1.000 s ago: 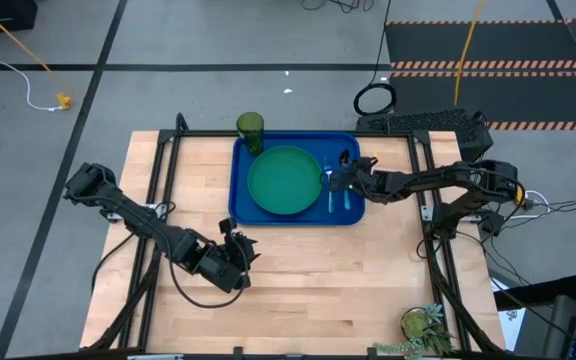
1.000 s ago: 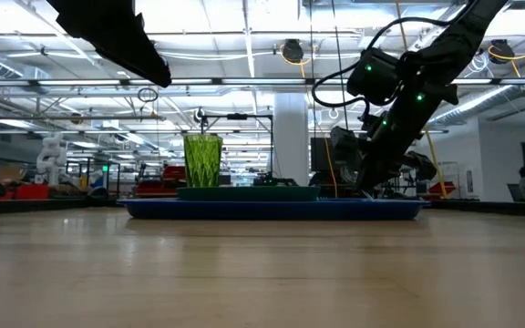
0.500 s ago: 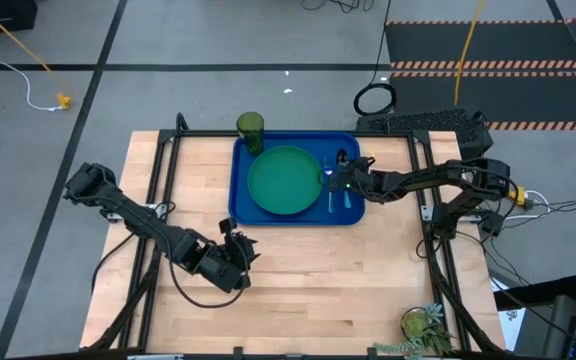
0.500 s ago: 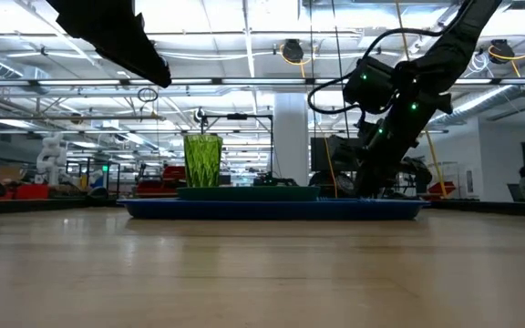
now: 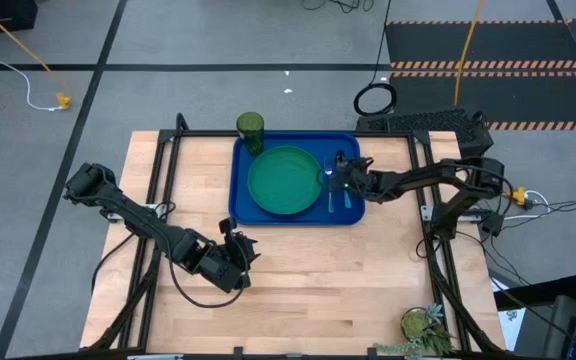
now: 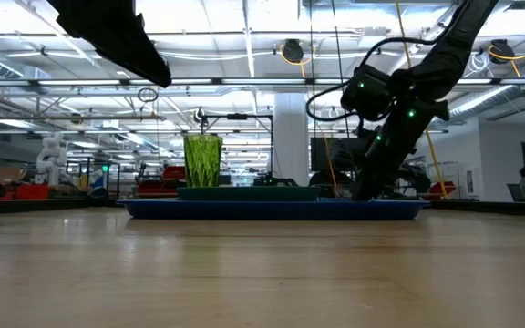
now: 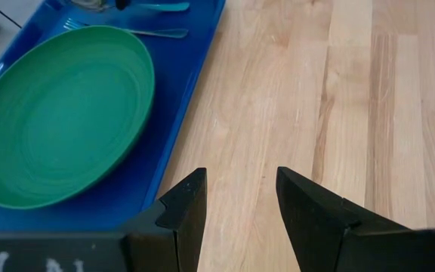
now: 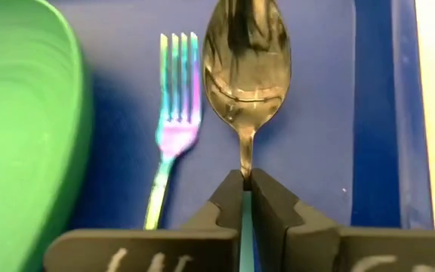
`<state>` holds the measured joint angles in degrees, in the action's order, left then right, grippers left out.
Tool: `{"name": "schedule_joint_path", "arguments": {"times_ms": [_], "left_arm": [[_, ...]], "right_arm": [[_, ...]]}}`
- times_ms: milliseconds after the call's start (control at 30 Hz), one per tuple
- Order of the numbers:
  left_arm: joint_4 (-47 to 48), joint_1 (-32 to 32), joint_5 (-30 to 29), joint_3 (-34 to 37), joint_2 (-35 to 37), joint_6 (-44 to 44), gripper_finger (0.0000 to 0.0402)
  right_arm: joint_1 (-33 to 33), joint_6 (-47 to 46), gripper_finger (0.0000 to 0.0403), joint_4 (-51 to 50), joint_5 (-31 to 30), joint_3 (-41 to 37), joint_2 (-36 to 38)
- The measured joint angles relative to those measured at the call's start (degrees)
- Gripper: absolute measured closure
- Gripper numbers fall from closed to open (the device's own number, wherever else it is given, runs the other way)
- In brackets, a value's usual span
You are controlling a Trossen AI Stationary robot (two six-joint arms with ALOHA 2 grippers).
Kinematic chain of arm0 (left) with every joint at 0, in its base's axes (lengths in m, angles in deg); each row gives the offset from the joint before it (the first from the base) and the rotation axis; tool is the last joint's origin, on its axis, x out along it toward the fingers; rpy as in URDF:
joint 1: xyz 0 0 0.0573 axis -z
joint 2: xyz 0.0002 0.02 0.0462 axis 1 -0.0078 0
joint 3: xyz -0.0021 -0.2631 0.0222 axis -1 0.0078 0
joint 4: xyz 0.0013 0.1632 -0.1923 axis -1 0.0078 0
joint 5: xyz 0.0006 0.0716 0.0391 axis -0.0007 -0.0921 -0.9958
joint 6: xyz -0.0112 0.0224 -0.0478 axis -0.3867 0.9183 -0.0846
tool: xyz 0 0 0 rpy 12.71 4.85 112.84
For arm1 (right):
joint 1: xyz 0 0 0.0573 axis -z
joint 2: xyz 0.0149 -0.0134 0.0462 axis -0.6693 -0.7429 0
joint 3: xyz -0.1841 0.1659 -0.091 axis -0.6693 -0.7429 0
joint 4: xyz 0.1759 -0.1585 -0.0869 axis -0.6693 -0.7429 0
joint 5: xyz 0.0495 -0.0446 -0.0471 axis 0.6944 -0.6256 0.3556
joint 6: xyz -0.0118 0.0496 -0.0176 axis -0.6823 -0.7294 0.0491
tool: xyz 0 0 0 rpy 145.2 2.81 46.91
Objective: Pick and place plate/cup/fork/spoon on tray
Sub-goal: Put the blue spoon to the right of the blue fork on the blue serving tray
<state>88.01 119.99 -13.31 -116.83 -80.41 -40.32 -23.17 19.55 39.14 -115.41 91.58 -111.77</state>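
The deep blue tray (image 5: 353, 212) lies at the table's far middle. The green plate (image 5: 284, 180) lies on it, and the dark green cup (image 5: 250, 128) stands at its far left corner. The fork (image 8: 174, 113) lies on the tray between the plate and the spoon (image 8: 246, 57). My right gripper (image 5: 340, 172) is low over the tray's right part, shut on the spoon. My left gripper (image 7: 240, 204) is open and empty over bare wood near the tray's near left corner; it also shows in the high view (image 5: 230, 250). My right gripper pinches the spoon between its two fingers at the thin neck (image 8: 245, 162), just behind the oval bowl. The light blue handle (image 8: 245, 227) runs back between the fingers. The fingers slant down from above. Whether the bowl rests on the tray or hangs just above it, I cannot tell.
A potted green plant (image 5: 423, 325) stands at the table's near right corner. Black frame rails (image 5: 163, 200) run along the table's left and right sides. Bare wood spreads across the near half of the table (image 5: 328, 280).
My right gripper has gone a little toward the table's left edge and lower over the tray, still shut on the spoon.
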Motion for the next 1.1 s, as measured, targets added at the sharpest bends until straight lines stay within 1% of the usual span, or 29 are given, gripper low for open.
{"name": "schedule_joint_path", "arguments": {"times_ms": [100, 233, 367, 467, 667, 733, 833, 933, 1100], "left_arm": [[0.01, 0.00, -0.01, 0.00, 0.00, 0.00, 0.0238], [0.10, 0.00, 0.01, 0.00, 0.00, -0.02, 0.0238], [0.39, 0.00, 0.07, 0.00, 0.00, -0.09, 0.0238], [0.51, 0.00, 0.12, 0.00, 0.00, -0.22, 0.0238], [0.51, 0.00, 0.25, 0.00, 0.00, -0.65, 0.0238], [0.56, 0.00, 0.25, 0.00, 0.00, -1.07, 0.0238], [0.60, 0.10, 0.25, 0.00, 0.00, -1.60, 0.0238], [0.49, 0.12, 0.25, 0.00, 0.00, -1.91, 0.0238], [0.37, 0.11, 0.25, 0.00, 0.00, -1.75, 0.0238]], "right_arm": [[0.00, -0.90, 0.0387, 1.34, -0.07, 0.00, -2.40], [-0.26, -1.27, 0.0357, 4.31, -1.22, 0.02, -4.48], [-0.61, -1.31, 0.0329, 4.89, -2.25, 0.02, -4.26], [-0.59, -1.21, 0.0319, 3.83, -2.96, -0.04, -2.72], [-0.83, 0.91, 0.0317, 2.31, -2.69, -0.03, 2.03], [-1.40, 1.89, 0.0317, 1.07, -1.07, -0.04, 3.67], [-2.66, 2.36, 0.0317, -2.35, 3.01, -0.02, 5.84], [-4.30, 3.04, 0.0317, -5.62, 5.70, -0.02, 6.61], [-6.69, 5.15, 0.0334, -8.59, 6.16, -0.02, 6.72]]}}
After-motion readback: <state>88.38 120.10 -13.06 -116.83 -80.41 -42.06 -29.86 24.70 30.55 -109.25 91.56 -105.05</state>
